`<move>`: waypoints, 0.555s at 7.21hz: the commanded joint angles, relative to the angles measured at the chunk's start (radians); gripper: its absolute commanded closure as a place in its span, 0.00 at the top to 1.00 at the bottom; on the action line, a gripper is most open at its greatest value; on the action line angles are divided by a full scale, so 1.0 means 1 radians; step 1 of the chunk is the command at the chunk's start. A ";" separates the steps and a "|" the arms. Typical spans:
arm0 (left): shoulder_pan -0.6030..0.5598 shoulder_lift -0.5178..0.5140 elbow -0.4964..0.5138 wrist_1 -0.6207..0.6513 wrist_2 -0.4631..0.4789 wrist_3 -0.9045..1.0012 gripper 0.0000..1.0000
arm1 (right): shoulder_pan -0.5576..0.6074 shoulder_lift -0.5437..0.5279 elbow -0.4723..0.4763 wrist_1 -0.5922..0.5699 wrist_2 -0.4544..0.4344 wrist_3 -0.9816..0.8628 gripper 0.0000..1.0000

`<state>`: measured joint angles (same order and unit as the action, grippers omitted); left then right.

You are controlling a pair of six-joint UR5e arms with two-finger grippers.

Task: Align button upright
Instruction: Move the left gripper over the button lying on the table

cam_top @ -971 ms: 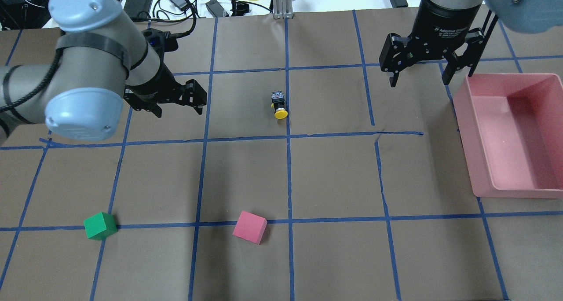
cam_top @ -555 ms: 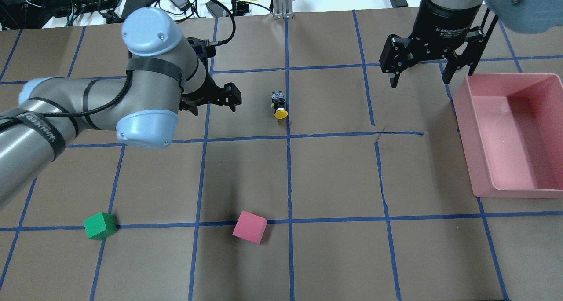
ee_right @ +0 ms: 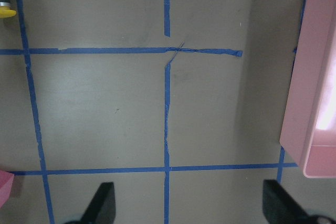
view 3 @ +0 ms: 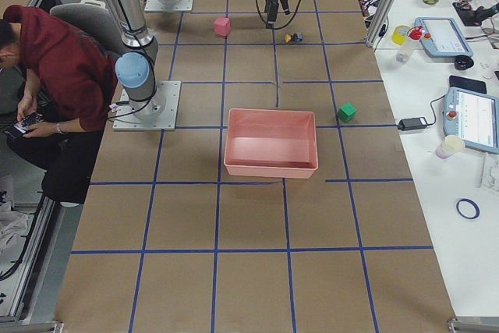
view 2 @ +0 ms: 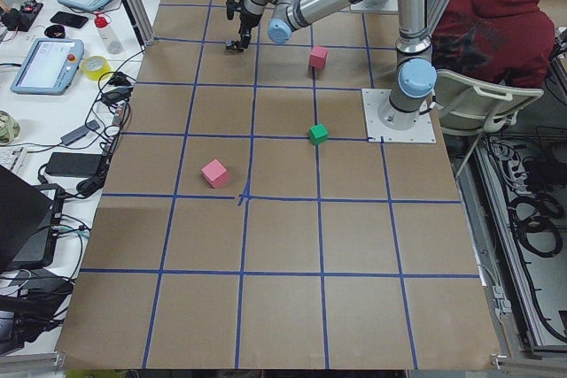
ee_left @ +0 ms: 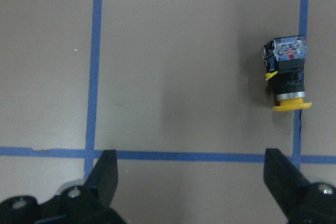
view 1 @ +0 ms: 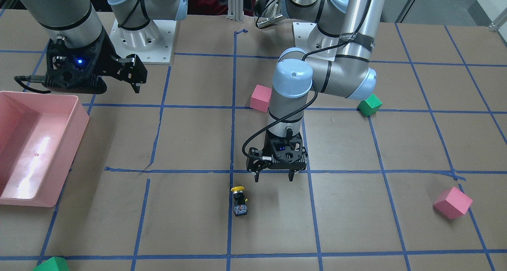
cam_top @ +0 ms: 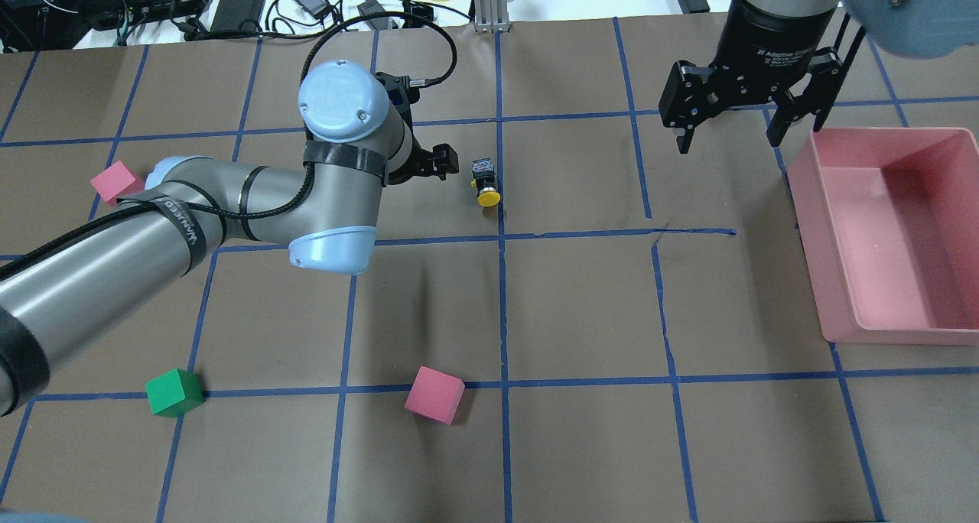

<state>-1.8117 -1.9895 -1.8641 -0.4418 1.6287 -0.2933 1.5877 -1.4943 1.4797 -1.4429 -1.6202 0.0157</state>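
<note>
The button [cam_top: 484,183] lies on its side on a blue tape line, its yellow cap toward the robot and its grey-blue base away. It also shows in the front-facing view [view 1: 239,201] and in the left wrist view [ee_left: 287,80]. My left gripper [view 1: 274,179] is open and empty. It points down at the table just to the left of the button and does not touch it; both fingers show in the left wrist view [ee_left: 192,174]. My right gripper [cam_top: 726,137] is open and empty, hovering near the pink bin, far from the button.
A pink bin [cam_top: 841,278] stands at the right edge. A pink cube [cam_top: 434,394] and a green cube [cam_top: 174,392] sit at the near side. Another pink cube [cam_top: 115,180] lies at the left by my left arm. Cables and gear lie beyond the table's far edge.
My left arm has swung right across the table, bringing its open gripper close beside the button. The button and the right arm have not moved.
</note>
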 commanded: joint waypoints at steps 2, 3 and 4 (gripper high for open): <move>-0.082 -0.148 0.100 0.133 0.095 -0.040 1.00 | -0.002 0.000 0.007 -0.001 -0.006 -0.002 1.00; -0.106 -0.187 0.127 0.146 0.133 -0.043 1.00 | 0.000 0.000 0.007 -0.002 -0.006 -0.002 1.00; -0.107 -0.219 0.129 0.223 0.135 -0.041 0.99 | -0.002 0.000 0.007 -0.005 -0.006 -0.002 1.00</move>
<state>-1.9061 -2.1644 -1.7518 -0.2846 1.7448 -0.3335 1.5871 -1.4941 1.4863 -1.4451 -1.6257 0.0138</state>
